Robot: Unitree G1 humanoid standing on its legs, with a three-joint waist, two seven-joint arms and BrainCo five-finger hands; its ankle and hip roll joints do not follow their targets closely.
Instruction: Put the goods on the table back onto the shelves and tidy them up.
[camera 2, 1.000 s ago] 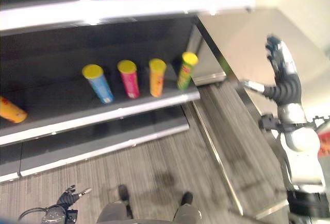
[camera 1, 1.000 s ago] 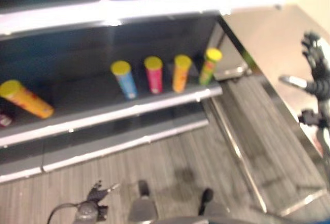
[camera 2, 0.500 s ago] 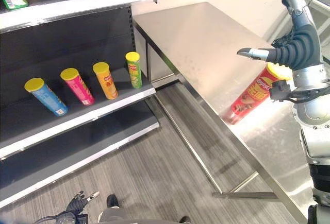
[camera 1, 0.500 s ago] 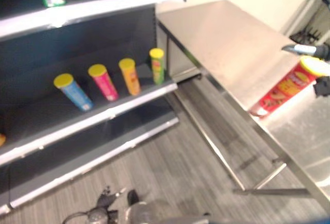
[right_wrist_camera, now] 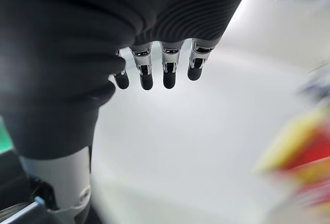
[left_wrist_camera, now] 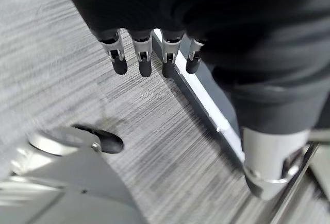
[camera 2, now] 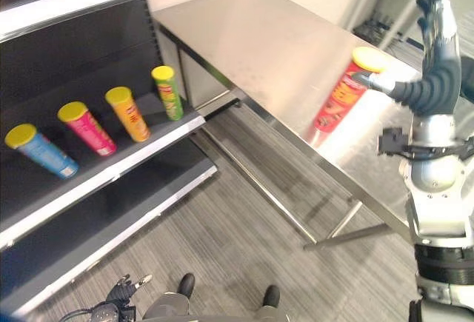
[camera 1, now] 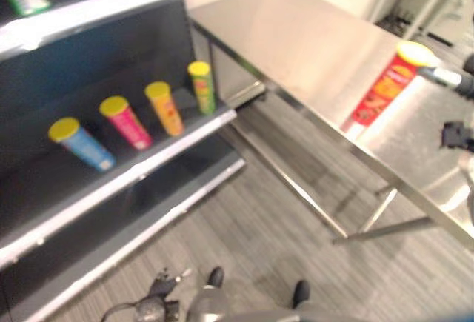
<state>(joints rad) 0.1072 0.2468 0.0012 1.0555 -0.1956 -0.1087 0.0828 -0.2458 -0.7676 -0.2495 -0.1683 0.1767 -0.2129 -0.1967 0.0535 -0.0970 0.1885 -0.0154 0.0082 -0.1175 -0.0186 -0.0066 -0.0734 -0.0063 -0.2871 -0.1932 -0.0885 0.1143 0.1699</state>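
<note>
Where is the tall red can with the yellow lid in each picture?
Left eye view: red can upright on the steel table, upper right.
Right eye view: same can, right of centre.
Right wrist view: red-yellow blur, probably it.
Shared landmark: table's front edge.

1. The left hand [left_wrist_camera: 206,23] hangs above the grey striped floor [left_wrist_camera: 62,69], holding nothing.
2. Its fingers [left_wrist_camera: 144,62] point down (relaxed, nearly straight) near a pale shelf base edge [left_wrist_camera: 206,105].
</note>
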